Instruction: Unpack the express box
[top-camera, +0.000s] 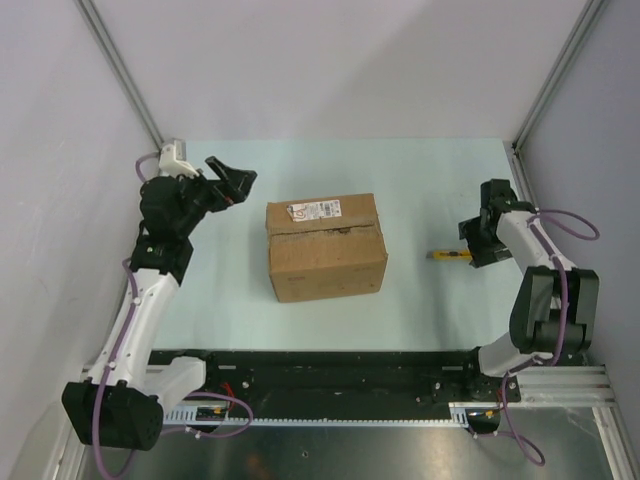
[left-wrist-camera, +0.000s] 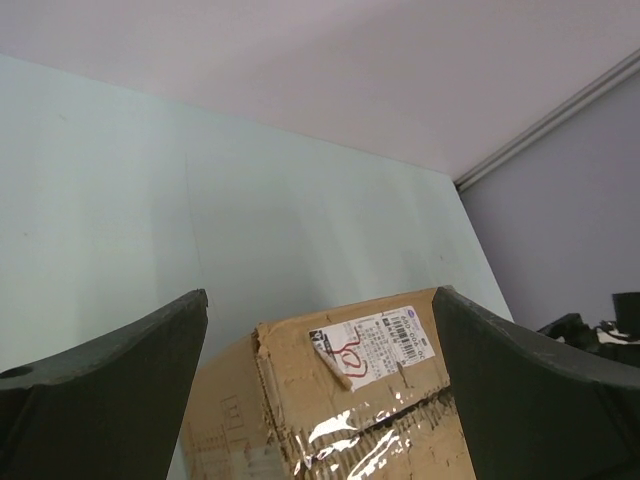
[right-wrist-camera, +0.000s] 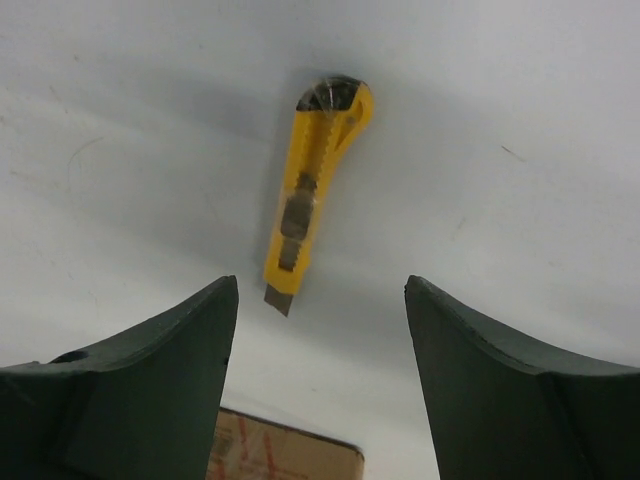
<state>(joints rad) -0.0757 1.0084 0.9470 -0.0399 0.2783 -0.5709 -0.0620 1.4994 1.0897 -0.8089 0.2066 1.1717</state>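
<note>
Pale green table (top-camera: 420, 180) sits between grey walls. At ten o'clock from the box, the left gripper (top-camera: 237, 178) hangs up in the air with its fingers wide apart, holding nothing. The express box (top-camera: 325, 247) stands in the middle of the table, shut, with shiny tape (left-wrist-camera: 350, 425) over its flaps. At three o'clock from it lies a yellow knife (top-camera: 451, 256). The right gripper (right-wrist-camera: 322, 285) hovers over the knife, fingers apart, not touching it. The knife is thin and flat, so I think the fingers could slip and push it away. Nothing holds the box, so it may slide when cut.
</note>
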